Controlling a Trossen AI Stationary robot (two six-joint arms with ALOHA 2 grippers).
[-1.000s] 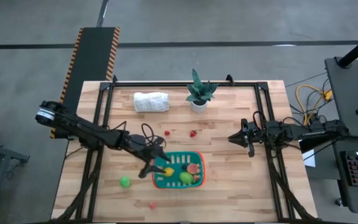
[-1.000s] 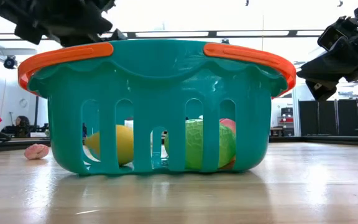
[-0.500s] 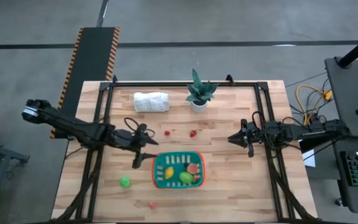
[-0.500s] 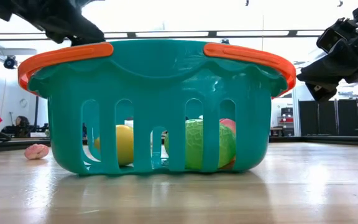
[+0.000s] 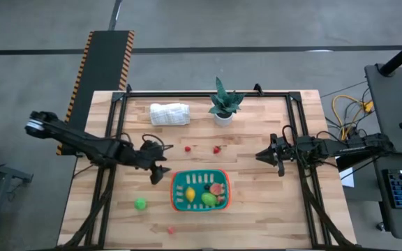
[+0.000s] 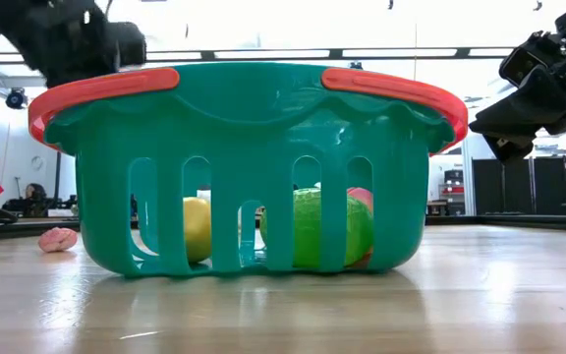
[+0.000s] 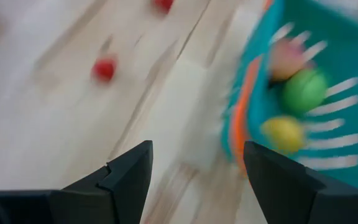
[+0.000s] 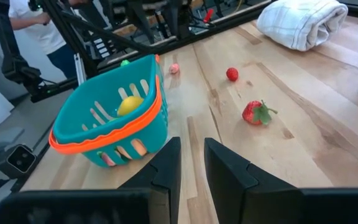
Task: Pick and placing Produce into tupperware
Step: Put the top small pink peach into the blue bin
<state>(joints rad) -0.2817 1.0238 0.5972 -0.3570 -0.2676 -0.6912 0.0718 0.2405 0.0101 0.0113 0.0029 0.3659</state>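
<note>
The teal tupperware (image 5: 199, 176) with its orange-red rim stands near the table's middle front. Inside lie a yellow piece (image 5: 190, 194), a green piece (image 5: 208, 199) and a pink-red piece (image 5: 217, 188). Loose produce rests on the wood: a green ball (image 5: 140, 203), a small red piece (image 5: 188, 148), a strawberry (image 5: 216, 148) and a pink piece (image 5: 171, 229). My left gripper (image 5: 160, 172) hangs open just left of the tupperware, nothing between its fingers (image 7: 129, 177). My right gripper (image 5: 260, 155) waits shut at the right, above the table.
A rolled white cloth (image 5: 169, 113) and a potted green plant (image 5: 222, 104) stand at the far side. Black frame rails (image 5: 117, 132) run along the table's left, right and far edges. Bare wood lies between the tupperware and the right gripper.
My left gripper has drawn back out of the tupperware, toward the table's left and far side, rolling its wrist as it went; its fingers stay open. The yellow piece stays in the tupperware, shifted a little to the right in the low view.
</note>
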